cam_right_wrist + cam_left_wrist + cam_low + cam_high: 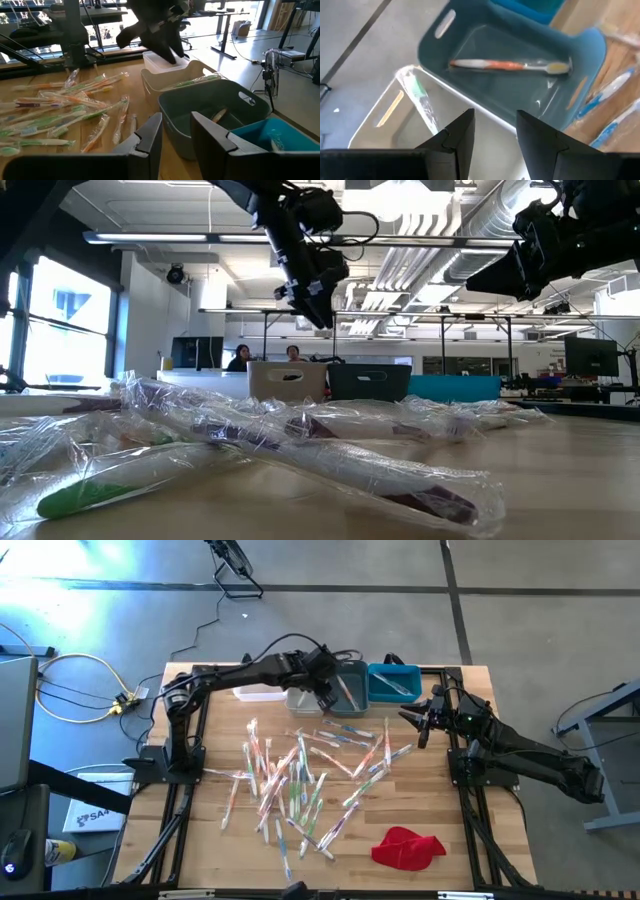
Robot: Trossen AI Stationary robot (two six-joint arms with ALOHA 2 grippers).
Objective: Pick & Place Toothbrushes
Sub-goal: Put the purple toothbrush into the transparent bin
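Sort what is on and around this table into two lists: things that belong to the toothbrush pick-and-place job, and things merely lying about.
Part of the job:
- wrapped toothbrushes scattered on the table
- orange toothbrush in the grey bin
- beige bin, blue bin, white bin
- left gripper over the bins, open and empty
- right gripper

Lying about:
- red cloth
- yellow cable on the floor

Glossy crinkled clear plastic on the toothbrushes (pixel 300 780); matt wooden table (pixel 430 810); red cloth (pixel 407 847).
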